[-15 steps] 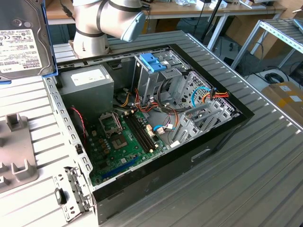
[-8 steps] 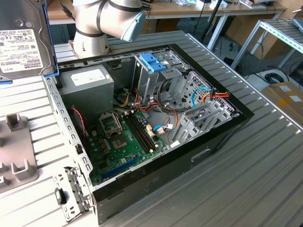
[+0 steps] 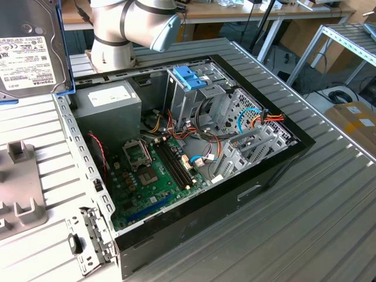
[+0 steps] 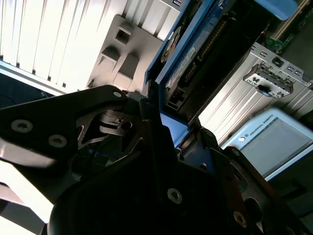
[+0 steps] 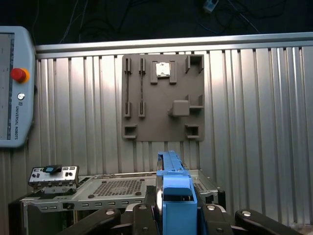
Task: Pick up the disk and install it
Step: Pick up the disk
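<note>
Bright even light, glare on ribbed tabletop (image 4: 49,39)

The gripper (image 5: 174,215) holds the disk (image 5: 175,193) edge-on, its black fingers (image 5: 145,219) close against both sides of the light-blue frame. Just beyond the fingers lies the case (image 5: 122,188), its perforated grey metal sheet showing, with a small bracket (image 5: 53,175) at its rim off to one side. Farther ahead, a grey plate (image 5: 163,112) with slots and raised blocks lies flat on the ribbed table (image 5: 244,122), and a small silvery square (image 5: 163,69) sits in one recess. A pendant (image 5: 14,88) with a red button (image 5: 18,75) lies on the bracket's side, well away from the plate.
</note>
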You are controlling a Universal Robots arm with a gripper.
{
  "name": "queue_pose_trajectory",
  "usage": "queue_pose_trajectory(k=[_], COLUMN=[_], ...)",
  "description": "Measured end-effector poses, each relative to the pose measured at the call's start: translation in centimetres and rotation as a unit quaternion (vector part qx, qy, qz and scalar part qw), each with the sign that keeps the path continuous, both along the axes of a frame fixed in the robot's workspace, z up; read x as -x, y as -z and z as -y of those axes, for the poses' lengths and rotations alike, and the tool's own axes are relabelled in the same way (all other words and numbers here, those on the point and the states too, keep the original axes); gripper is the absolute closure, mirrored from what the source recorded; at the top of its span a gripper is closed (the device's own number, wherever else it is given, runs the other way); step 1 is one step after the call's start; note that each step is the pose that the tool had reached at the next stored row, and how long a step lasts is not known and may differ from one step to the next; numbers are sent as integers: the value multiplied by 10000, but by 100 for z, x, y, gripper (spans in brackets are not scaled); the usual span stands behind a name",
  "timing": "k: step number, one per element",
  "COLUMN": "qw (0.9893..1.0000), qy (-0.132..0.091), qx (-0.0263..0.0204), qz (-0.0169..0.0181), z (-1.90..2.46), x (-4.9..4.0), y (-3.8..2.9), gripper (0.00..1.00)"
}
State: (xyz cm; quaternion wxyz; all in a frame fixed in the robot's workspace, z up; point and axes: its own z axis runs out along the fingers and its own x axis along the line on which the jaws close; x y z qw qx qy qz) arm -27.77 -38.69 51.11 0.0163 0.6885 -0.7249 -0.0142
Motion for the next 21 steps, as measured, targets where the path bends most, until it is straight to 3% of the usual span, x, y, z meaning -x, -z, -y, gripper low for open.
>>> queue_pose_trajectory(k=[21], qw=[10000], qy=[0], qx=[1], qz=[0], z=[0], x=[-66], y=[7], gripper=[63])
